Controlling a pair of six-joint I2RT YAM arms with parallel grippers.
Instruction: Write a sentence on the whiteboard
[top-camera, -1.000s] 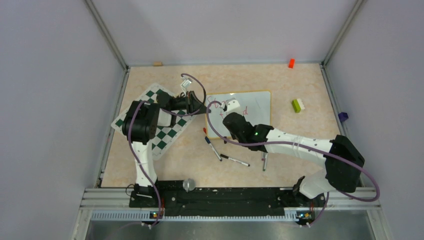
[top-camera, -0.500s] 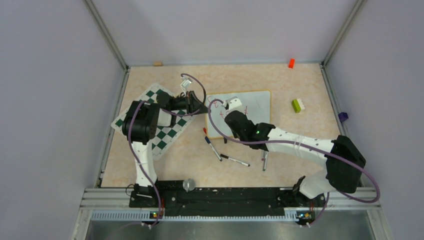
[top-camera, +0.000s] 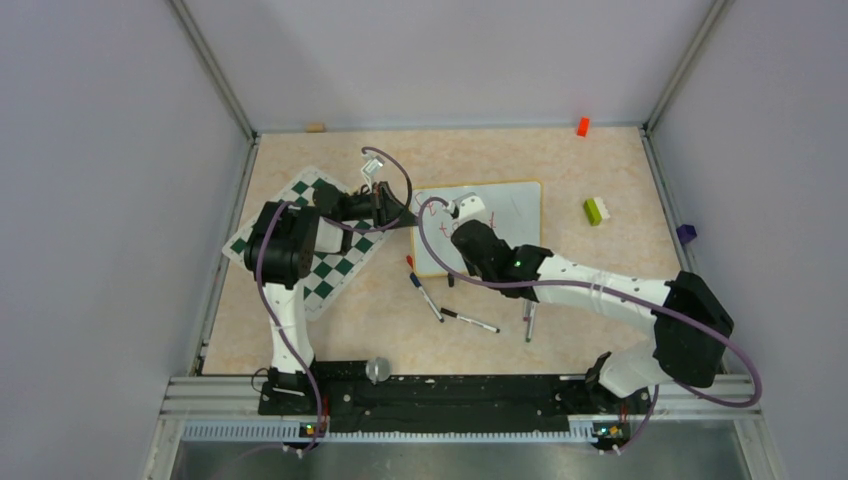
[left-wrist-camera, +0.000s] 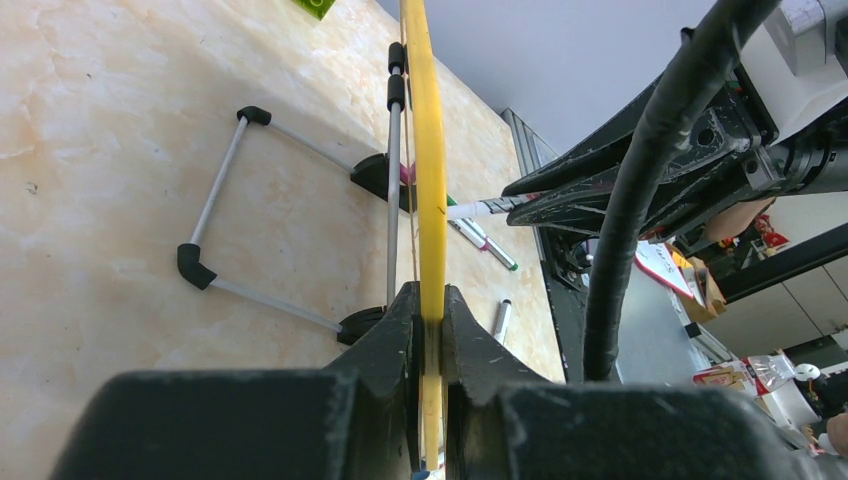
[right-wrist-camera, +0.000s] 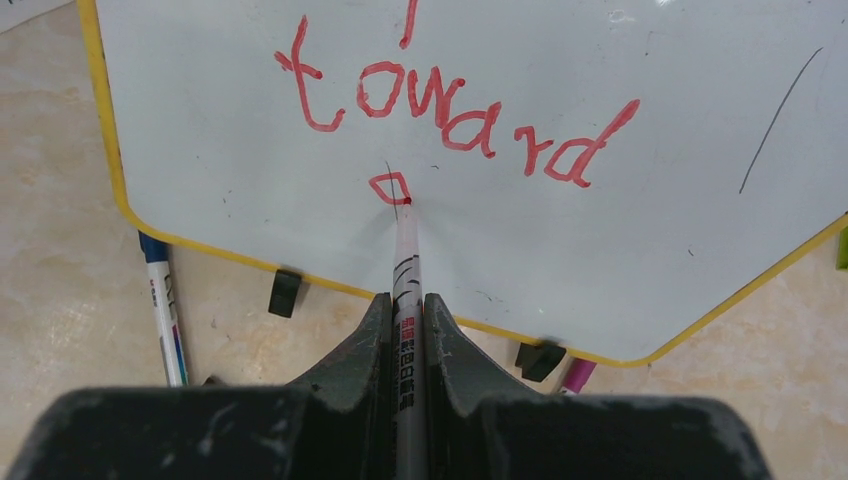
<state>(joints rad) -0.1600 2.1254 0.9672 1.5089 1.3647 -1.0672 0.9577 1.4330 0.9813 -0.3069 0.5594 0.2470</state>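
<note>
The whiteboard (top-camera: 505, 215) stands tilted on the table, and its yellow-looking frame shows in the right wrist view (right-wrist-camera: 620, 250). The sentence (right-wrist-camera: 450, 110) is in red marker: "toward" is readable, with one stroke of a line above it and a small red loop (right-wrist-camera: 390, 187) below. My right gripper (right-wrist-camera: 407, 300) is shut on a white marker (right-wrist-camera: 405, 245) whose tip touches the board at that loop. It also shows in the top view (top-camera: 458, 228). My left gripper (left-wrist-camera: 428, 295) is shut on the board's left edge (left-wrist-camera: 425, 150); it shows in the top view (top-camera: 400, 213) too.
A green-and-white chessboard mat (top-camera: 300, 262) lies under the left arm. Four loose markers (top-camera: 428, 298) (top-camera: 470, 321) (top-camera: 529, 322) lie in front of the board. A green-white block (top-camera: 596, 210), an orange block (top-camera: 582, 126) and a metal stand (left-wrist-camera: 225, 205) are nearby.
My right gripper has shifted slightly farther along the board with the marker. My left gripper has kept the board's edge still.
</note>
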